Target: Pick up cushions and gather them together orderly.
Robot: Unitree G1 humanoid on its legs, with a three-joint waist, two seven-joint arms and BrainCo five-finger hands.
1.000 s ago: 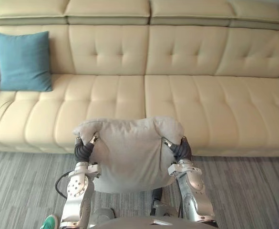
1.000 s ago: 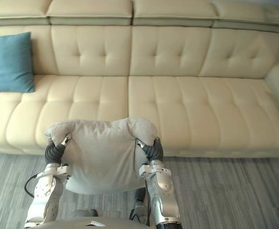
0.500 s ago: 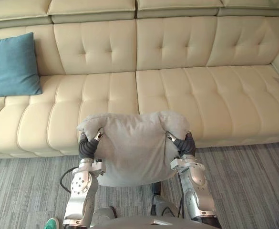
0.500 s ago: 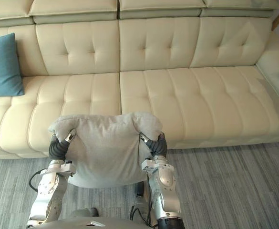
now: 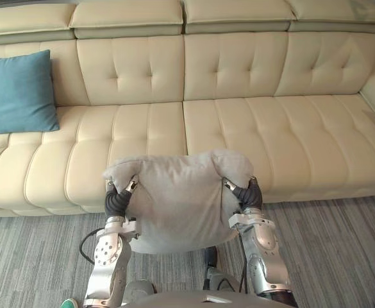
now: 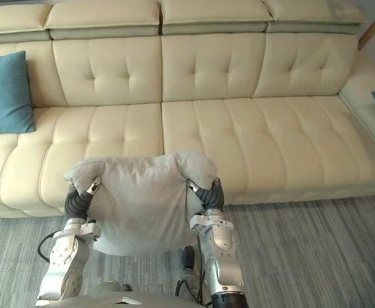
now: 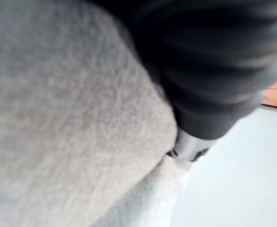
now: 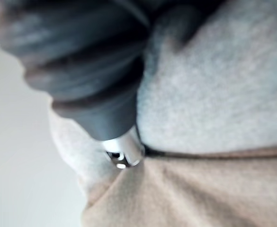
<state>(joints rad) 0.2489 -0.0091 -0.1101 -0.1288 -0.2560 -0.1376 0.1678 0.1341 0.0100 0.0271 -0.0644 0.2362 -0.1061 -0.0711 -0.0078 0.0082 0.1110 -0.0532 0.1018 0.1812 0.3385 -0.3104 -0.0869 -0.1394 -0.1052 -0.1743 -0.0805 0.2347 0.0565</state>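
Cushion (image 5: pixel 177 199) in grey hangs pinched between left hand (image 5: pixel 118 199) and right hand (image 5: pixel 246 194). A blue cushion (image 5: pixel 18 93) leans at the sofa's (image 5: pixel 270 128) left end.

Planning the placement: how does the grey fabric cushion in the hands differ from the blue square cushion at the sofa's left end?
The grey fabric cushion is off the cream leather sofa, pinched between left hand and right hand; the blue square cushion leans upright against the backrest. Grey sags crumpled; blue keeps crisp corners. Both are plain.

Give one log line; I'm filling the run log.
left robot hand: grips grey cushion | right robot hand: grips grey cushion | blue cushion: propped at left end of sofa
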